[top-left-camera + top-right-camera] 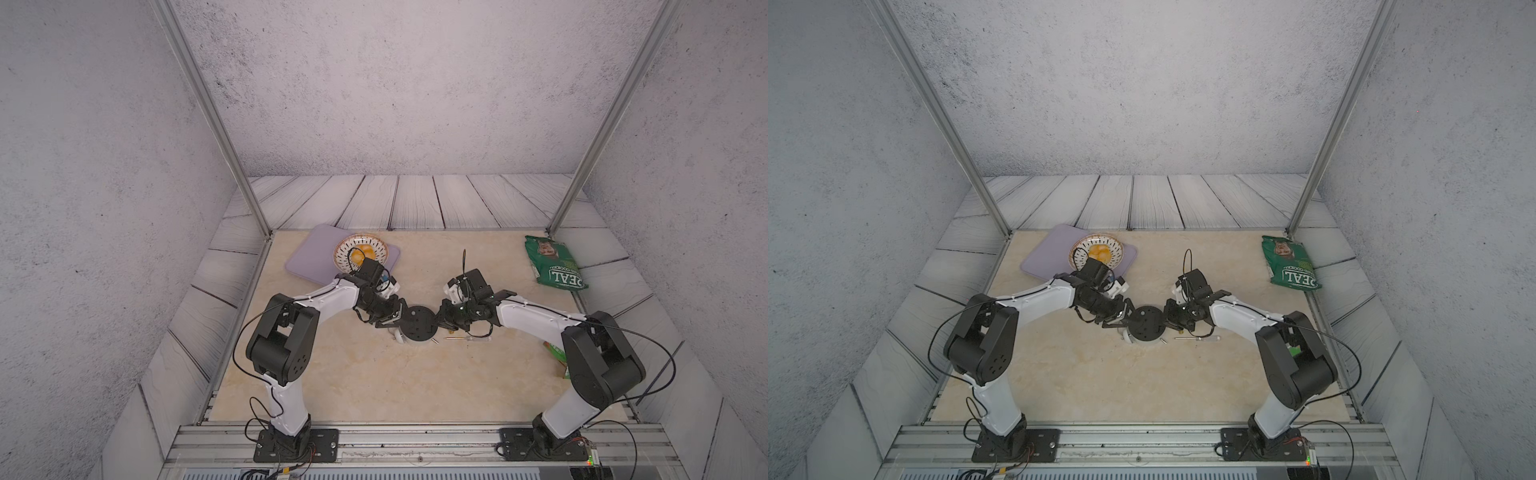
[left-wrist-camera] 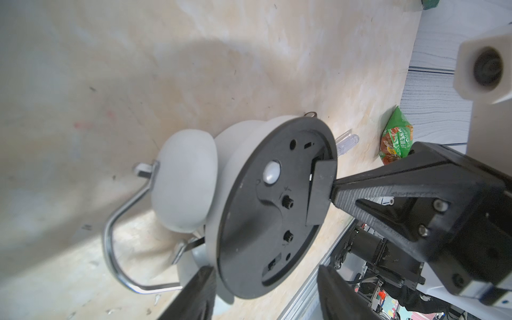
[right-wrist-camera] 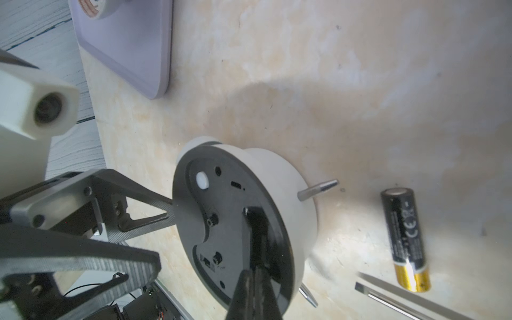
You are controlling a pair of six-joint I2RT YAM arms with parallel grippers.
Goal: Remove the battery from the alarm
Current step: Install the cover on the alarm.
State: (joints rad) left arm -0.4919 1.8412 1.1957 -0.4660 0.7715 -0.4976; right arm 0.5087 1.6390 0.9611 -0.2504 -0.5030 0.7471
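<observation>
Far back on the left, a patterned bowl point(image 1: 360, 252) sits on a lilac mat point(image 1: 305, 259). In front of it the left gripper point(image 3: 164, 235) reaches in low at the alarm point(image 1: 417, 323). Its fingers point(image 3: 149, 206) are spread apart at the clock's rim, one tip against the edge of the black back panel. Whether they actually squeeze the clock I cannot tell.

The alarm lies face down in the middle of the surface point(image 1: 374, 382), back panel up, bells and metal handle toward the left arm. The right gripper point(image 2: 321, 194) comes in from the other side with its fingers point(image 3: 257, 249) pressed together, tips resting on the back panel.

The battery point(image 3: 406, 238) is out of the clock. It lies on the surface just to the clock's right, below the right gripper, next to a clear-handled screwdriver point(image 1: 467, 338). Far right, at the back, lies a green bag point(image 1: 555, 264).
</observation>
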